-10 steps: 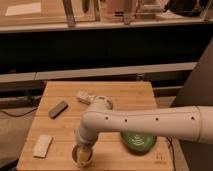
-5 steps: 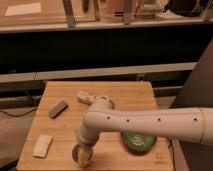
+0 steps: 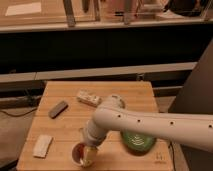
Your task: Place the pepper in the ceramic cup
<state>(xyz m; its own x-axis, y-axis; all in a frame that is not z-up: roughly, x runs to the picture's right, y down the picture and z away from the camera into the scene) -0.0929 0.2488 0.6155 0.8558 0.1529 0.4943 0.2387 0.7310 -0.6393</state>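
Observation:
The ceramic cup (image 3: 80,154) stands near the front edge of the wooden table (image 3: 65,125), left of centre. A reddish patch shows at its left inside rim; I cannot tell whether that is the pepper. My gripper (image 3: 88,153) points down directly over the cup and covers much of it. The white arm reaches in from the right.
A green ribbed dish (image 3: 138,142) sits just right of the cup, partly under the arm. A white oblong object (image 3: 89,98) lies at the back centre, a dark grey bar (image 3: 58,108) at the left, and a pale flat block (image 3: 42,145) at the front left.

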